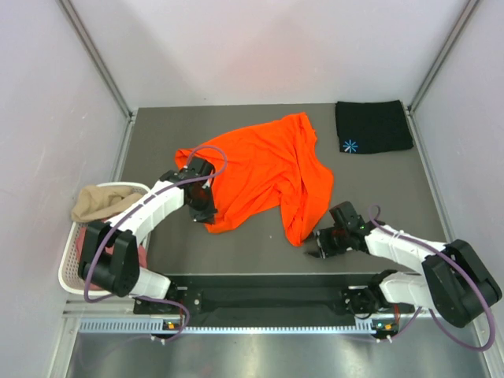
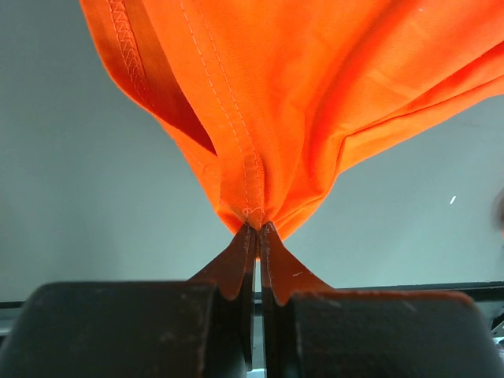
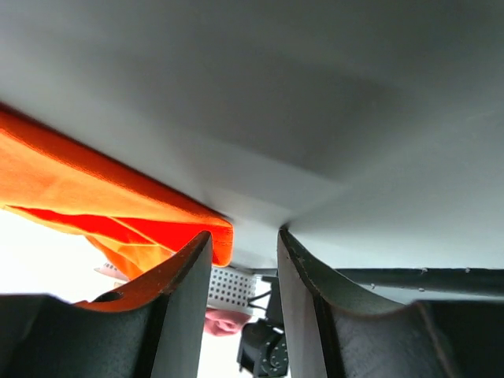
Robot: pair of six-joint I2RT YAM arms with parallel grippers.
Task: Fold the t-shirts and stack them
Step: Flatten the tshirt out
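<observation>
A bright orange t-shirt (image 1: 264, 169) lies crumpled across the middle of the dark table. My left gripper (image 1: 203, 213) is shut on its near-left edge; in the left wrist view the fingertips (image 2: 258, 230) pinch a stitched hem of the orange t-shirt (image 2: 299, 94). My right gripper (image 1: 313, 250) sits low at the shirt's near-right corner. It is open, and the orange cloth (image 3: 102, 205) ends beside its left finger (image 3: 185, 268), with nothing in the gap. A folded black t-shirt (image 1: 374, 126) with a light-blue starburst lies at the back right.
A white slotted basket (image 1: 72, 264) stands off the table's left edge, holding a tan shirt (image 1: 102, 201) and a pink one (image 1: 142, 253). Pale walls close in the table on three sides.
</observation>
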